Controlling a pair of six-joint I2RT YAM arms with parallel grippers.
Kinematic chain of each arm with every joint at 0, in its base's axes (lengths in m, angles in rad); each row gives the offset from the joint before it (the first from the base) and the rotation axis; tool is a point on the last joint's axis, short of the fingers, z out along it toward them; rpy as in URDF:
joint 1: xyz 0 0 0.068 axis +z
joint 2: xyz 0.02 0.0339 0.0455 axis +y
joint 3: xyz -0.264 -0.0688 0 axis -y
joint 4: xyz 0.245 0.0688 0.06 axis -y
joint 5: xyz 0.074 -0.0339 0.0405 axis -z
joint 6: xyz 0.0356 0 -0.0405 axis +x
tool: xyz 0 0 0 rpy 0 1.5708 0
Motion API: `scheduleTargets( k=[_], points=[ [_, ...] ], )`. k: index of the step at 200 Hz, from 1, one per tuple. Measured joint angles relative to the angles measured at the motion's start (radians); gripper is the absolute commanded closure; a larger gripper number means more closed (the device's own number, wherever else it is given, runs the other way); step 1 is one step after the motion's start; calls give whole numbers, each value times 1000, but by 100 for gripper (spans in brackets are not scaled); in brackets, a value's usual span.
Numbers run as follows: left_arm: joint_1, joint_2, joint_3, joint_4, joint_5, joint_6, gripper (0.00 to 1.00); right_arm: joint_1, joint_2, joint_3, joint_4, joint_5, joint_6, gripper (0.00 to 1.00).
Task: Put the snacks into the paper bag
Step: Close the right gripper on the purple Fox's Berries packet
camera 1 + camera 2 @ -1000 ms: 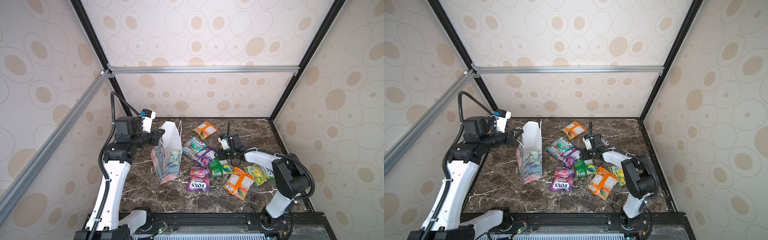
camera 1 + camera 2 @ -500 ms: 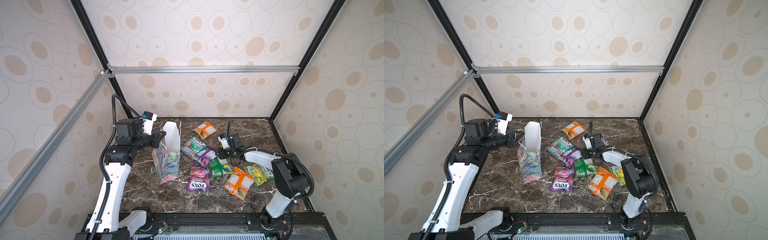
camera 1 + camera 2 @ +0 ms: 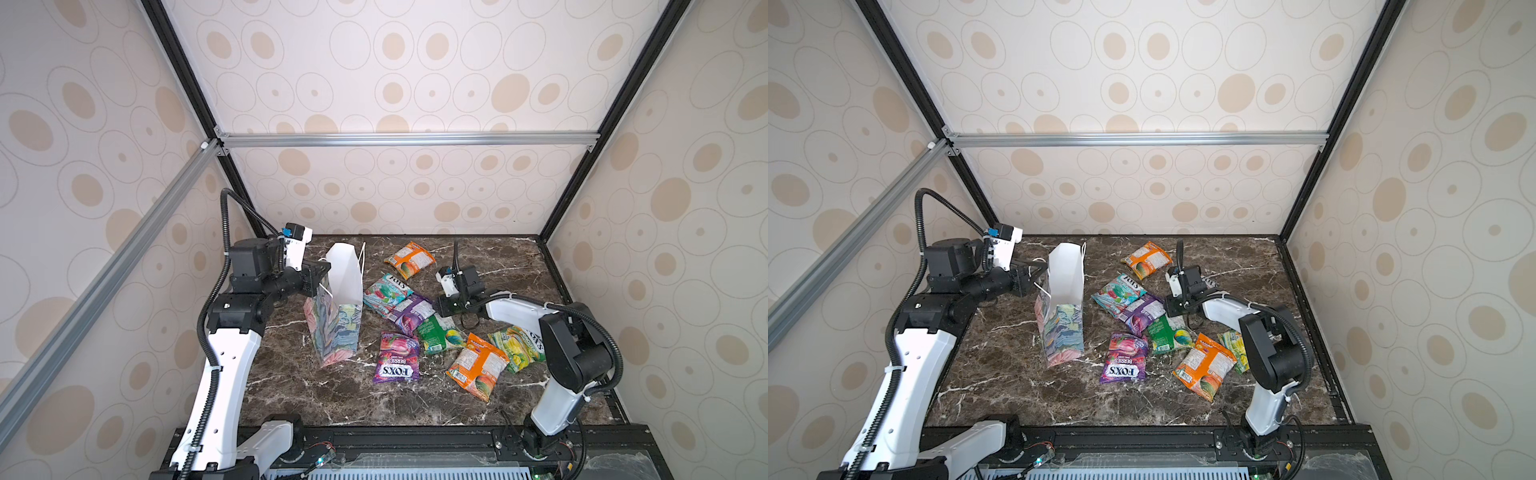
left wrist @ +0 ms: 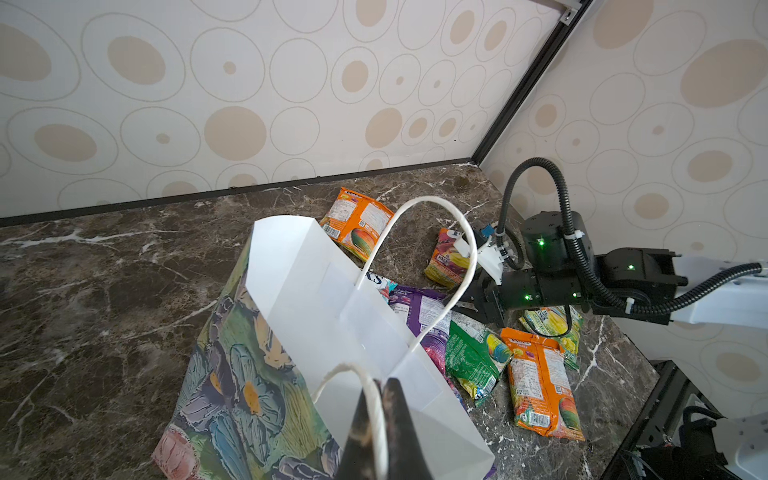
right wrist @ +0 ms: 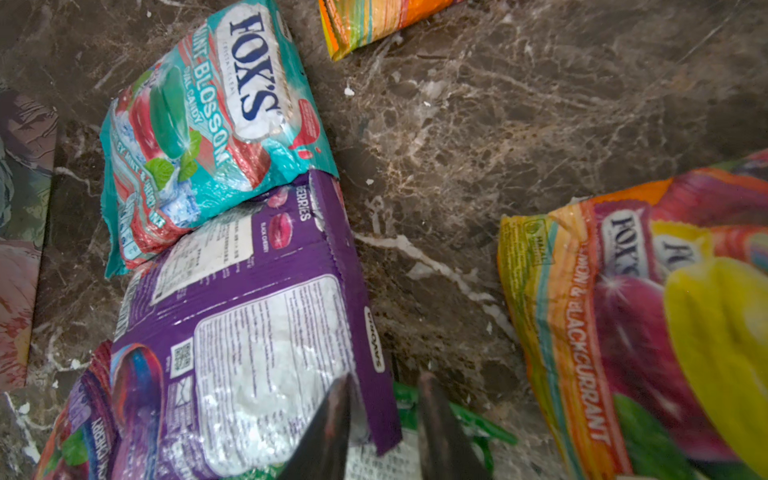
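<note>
Dark marble surface [image 3: 311,395], patterned enclosure walls [image 3: 395,83] on three sides. Toward the left edge stood the paper bag [image 3: 336,328], upright, mouth open, white lining showing. Its bottom was hidden, so contents could not be checked.

Noted the left end effector [image 4: 380,388] clenched on the near cord handle [image 4: 345,370], with the cord running up between the fingers. Judgement: this grip kept the mouth spread and steadied a light, tippy bag for loading from the opposite side. The far cord handle [image 4: 457,224] arched free.

All the snacks in view lay on the surface, from the middle to the right edge, eight counted. The teal packet [image 3: 384,291] overlapped the purple packet [image 5: 257,332], and the green packet [image 3: 438,336] lay partly under the purple one, toward the front edge.

Low over this cluster was the right end effector [image 5: 386,382], fingers apart and astride the purple packet's corner, with green film beneath. It was not yet pinching.

Judgement: a pick was in hand. Glossy film could slip, and the overlapping teal packet might drag along.
</note>
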State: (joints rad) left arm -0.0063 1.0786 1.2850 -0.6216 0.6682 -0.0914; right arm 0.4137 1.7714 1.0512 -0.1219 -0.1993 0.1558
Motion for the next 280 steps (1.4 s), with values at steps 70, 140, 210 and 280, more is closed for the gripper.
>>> scheduleTargets(
  k=[70,140,210,280],
  points=[
    [0,0,0,0,-19,0,100,0,8,0,2,19,22,85],
    [0,0,0,0,-24,2,100,0,22,22,15,4,49,100],
    [0,-16,0,1,-31,1,100,2,-66,-26,33,6,84,100],
    [0,-51,-13,0,-65,1,100,48,-187,-45,22,17,121,100]
  ],
)
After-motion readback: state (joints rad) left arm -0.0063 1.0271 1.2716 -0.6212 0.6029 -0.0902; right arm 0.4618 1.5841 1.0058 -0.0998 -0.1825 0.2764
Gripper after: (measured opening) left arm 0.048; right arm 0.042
